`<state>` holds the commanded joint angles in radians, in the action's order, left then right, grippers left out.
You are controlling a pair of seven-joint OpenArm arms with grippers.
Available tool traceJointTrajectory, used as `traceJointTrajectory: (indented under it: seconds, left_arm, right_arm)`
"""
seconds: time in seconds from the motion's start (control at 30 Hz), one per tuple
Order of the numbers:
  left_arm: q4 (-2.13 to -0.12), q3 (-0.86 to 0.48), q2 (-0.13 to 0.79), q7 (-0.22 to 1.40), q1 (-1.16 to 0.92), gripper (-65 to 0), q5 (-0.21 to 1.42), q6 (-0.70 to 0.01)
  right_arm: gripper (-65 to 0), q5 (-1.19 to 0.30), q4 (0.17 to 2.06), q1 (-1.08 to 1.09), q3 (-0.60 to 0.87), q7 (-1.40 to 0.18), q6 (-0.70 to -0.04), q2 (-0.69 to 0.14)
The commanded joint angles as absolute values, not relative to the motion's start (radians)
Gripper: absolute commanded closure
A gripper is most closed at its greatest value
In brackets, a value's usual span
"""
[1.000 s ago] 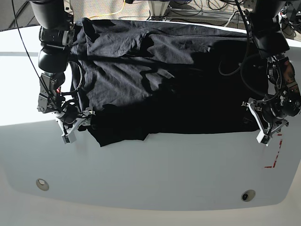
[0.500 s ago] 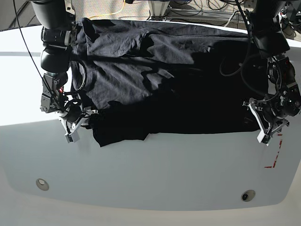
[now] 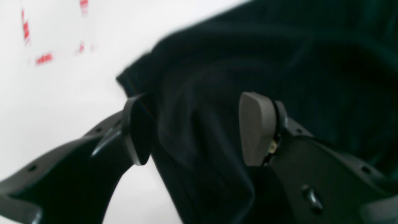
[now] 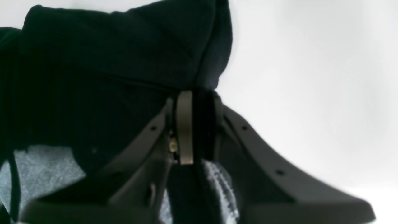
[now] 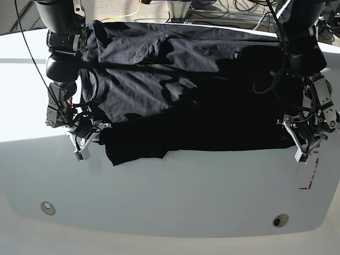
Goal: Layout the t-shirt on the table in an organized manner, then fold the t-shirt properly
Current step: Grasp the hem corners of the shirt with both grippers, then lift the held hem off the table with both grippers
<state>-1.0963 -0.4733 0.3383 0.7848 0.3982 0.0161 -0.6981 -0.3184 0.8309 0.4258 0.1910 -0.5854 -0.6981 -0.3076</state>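
The black t-shirt (image 5: 180, 101) lies spread and wrinkled across the far half of the white table (image 5: 186, 196). At the shirt's near corner on the base view's left, my right gripper (image 5: 87, 142) is shut on a fold of the cloth. The right wrist view shows this gripper (image 4: 199, 124) with black fabric (image 4: 108, 62) pinched between the pads. On the base view's right, my left gripper (image 5: 299, 143) sits at the shirt's other near corner. In the left wrist view this gripper (image 3: 192, 124) stands open, its fingers astride a ridge of the shirt (image 3: 248, 56).
A red dashed mark (image 5: 311, 180) lies on the table just below the left gripper, and appears as red dashes (image 3: 43, 58) in the left wrist view. Two small metal discs (image 5: 48, 207) (image 5: 280, 220) sit near the front edge. Cables and floor lie beyond the table's far edge.
My right gripper stayed shut on the shirt's near corner and barely moved. The left gripper shifted a little toward the base view's right.
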Motion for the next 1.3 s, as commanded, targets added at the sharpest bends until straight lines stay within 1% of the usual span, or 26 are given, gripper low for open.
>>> traceJointTrajectory:
  seconds: [0.23, 0.4, 0.63, 0.8, 0.87, 0.97, 1.07, 1.17, 1.3]
  left_arm:
    - [-0.943, -0.483, 0.381, 0.719, 0.458, -39.6, 0.018, -0.698]
    - [-0.895, -0.483, 0.394, 0.657, 0.466, -39.7, 0.021, -0.645]
    - [-0.828, -0.478, 0.398, 0.613, 0.487, -39.7, 0.021, -0.61]
    - [-0.733, -0.478, 0.398, 0.57, 0.515, -39.7, 0.021, -0.59]
    - [-0.705, -0.478, 0.398, 0.552, 0.524, -40.6, 0.019, -0.59]
    - [-0.661, -0.478, 0.398, 0.53, 0.535, -45.7, 0.018, -0.587]
    - [-0.619, -0.476, 0.398, 0.515, 0.55, -49.7, 0.018, -0.555]
    - [-0.596, -0.476, 0.398, 0.507, 0.556, -49.9, 0.018, -0.532]
    - [-0.595, -0.47, 0.394, 0.516, 0.556, -49.6, 0.016, -0.535]
  right_arm:
    - [-2.1, -0.318, 0.831, 0.424, 0.191, -0.585, -0.698, -0.308]
    - [-2.1, -0.318, 0.831, 0.424, 0.191, -0.585, -0.698, -0.308]
    - [-1.7, -0.317, 0.831, 0.423, 0.191, -0.585, -0.698, -0.309]
    - [-1.7, -0.317, 0.831, 0.423, 0.191, -0.585, -0.698, -0.309]
    - [-1.7, -0.317, 0.831, 0.423, 0.191, -0.585, -0.698, -0.309]
    - [-1.7, -0.317, 0.831, 0.423, 0.191, -0.585, -0.698, -0.309]
    - [-1.9, -0.317, 0.831, 0.423, 0.191, -0.585, -0.698, -0.309]
    - [-1.9, -0.317, 0.831, 0.421, 0.191, -0.585, -0.698, -0.309]
    - [-1.9, -0.317, 0.831, 0.421, 0.193, -0.585, -0.698, -0.309]
